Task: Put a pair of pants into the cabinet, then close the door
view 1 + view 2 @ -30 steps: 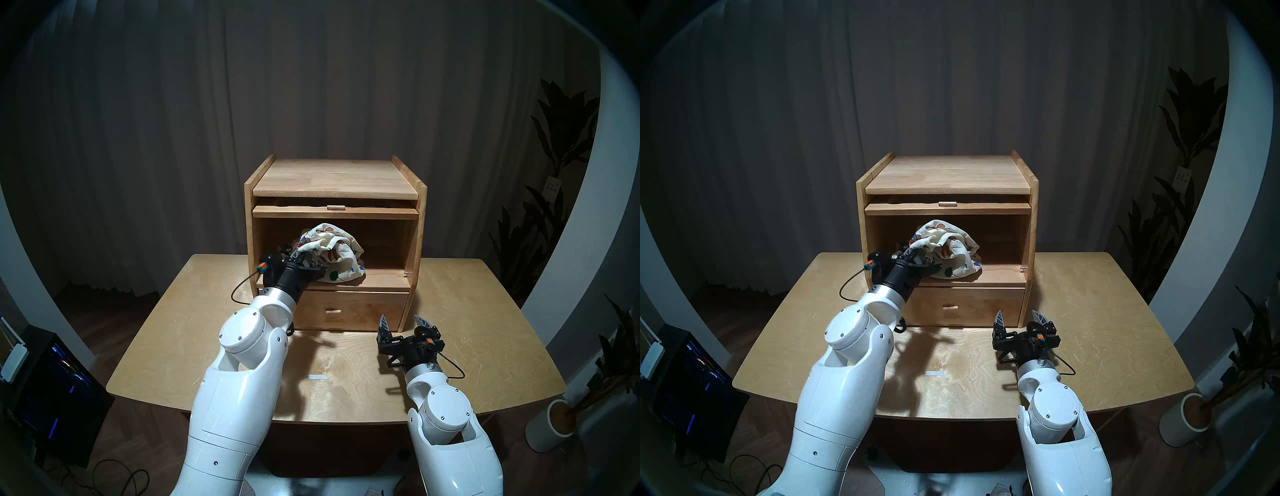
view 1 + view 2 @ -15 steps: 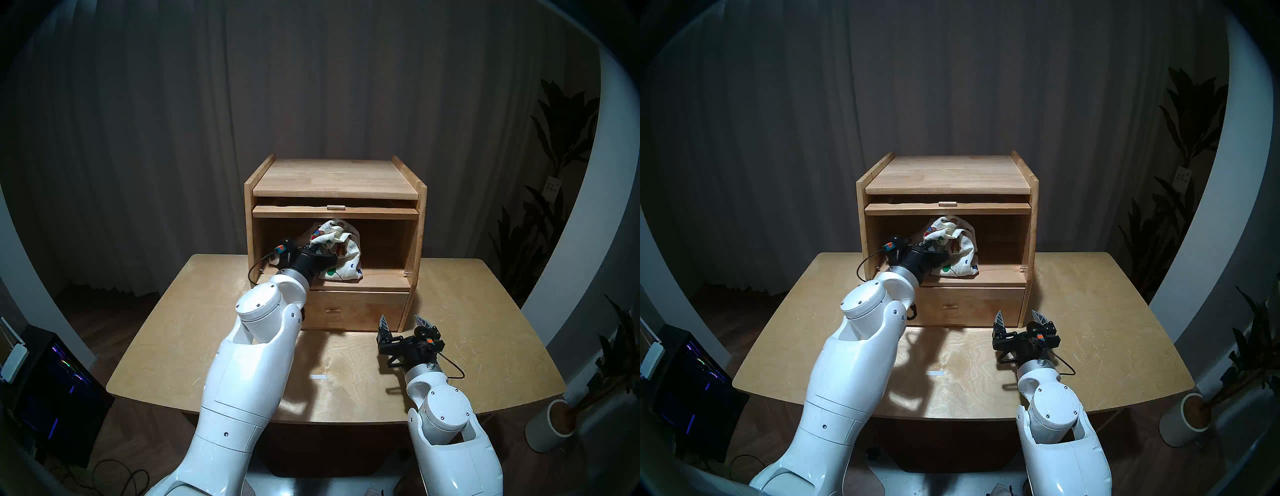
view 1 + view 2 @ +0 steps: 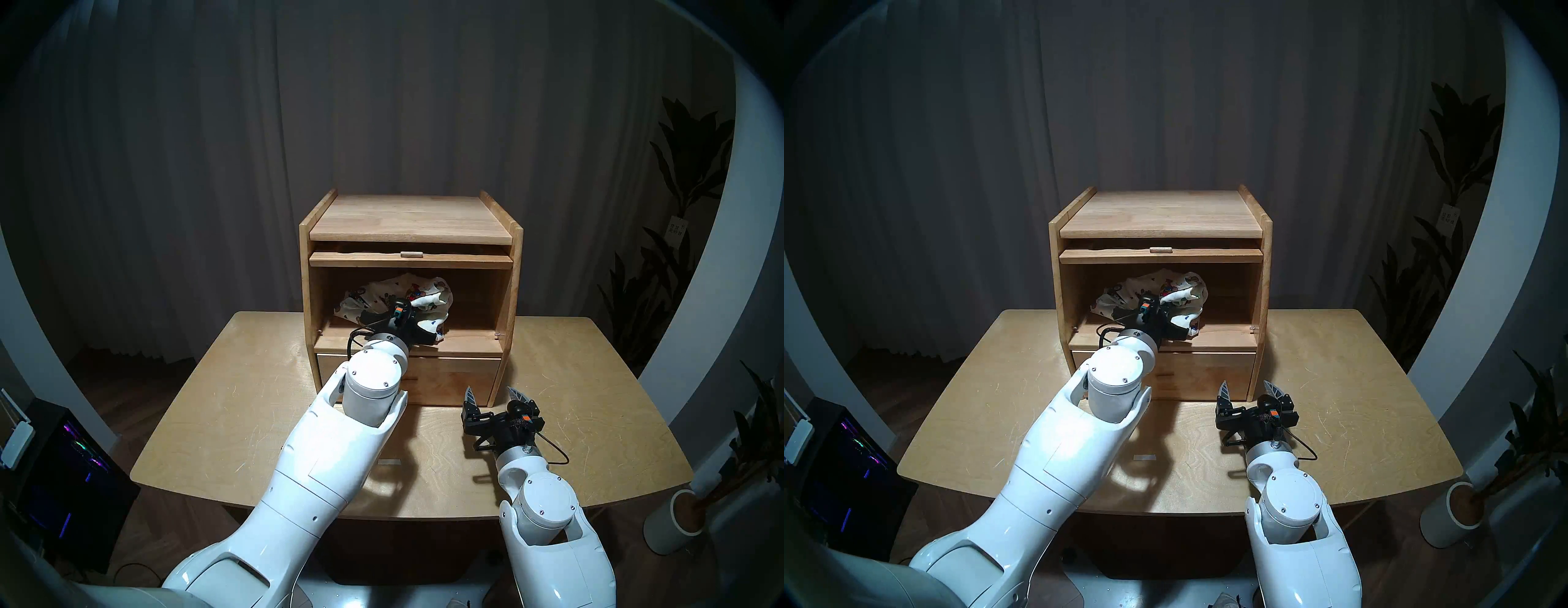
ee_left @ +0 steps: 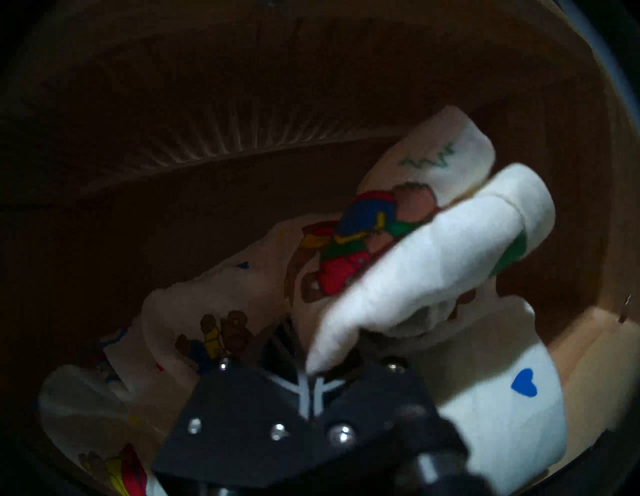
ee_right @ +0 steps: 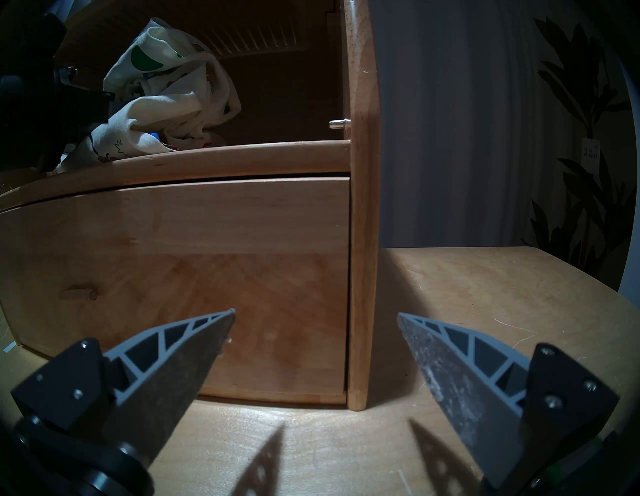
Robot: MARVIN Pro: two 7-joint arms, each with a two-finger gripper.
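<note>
The cream teddy-bear pants [image 3: 430,297] lie crumpled inside the large compartment of the light-wood cabinet [image 3: 407,216]. They also show in the left wrist view [image 4: 415,259] and the right wrist view [image 5: 166,104]. My left gripper [image 3: 412,305] reaches into the compartment and is shut on a fold of the pants [image 4: 310,377]. The door [image 3: 410,260] is lifted flat under the cabinet top with its knob facing out; its ribbed glass [image 4: 221,138] shows overhead. My right gripper [image 3: 490,390] is open and empty, low over the table in front of the cabinet's right lower corner [image 5: 316,311].
The plain drawer front [image 3: 449,378] is shut, and my left arm shades its pull in the head views. A metal pin [image 5: 339,123] sticks out of the right side wall. A white tape mark [image 3: 1144,457] lies on the wooden table [image 3: 594,403]. Plants and a vase [image 3: 679,526] stand to the right.
My left arm has swung right and pushed deeper into the compartment. The pants went from a tall bunch at the front edge to a lower, wider heap further in. The right arm has not moved.
</note>
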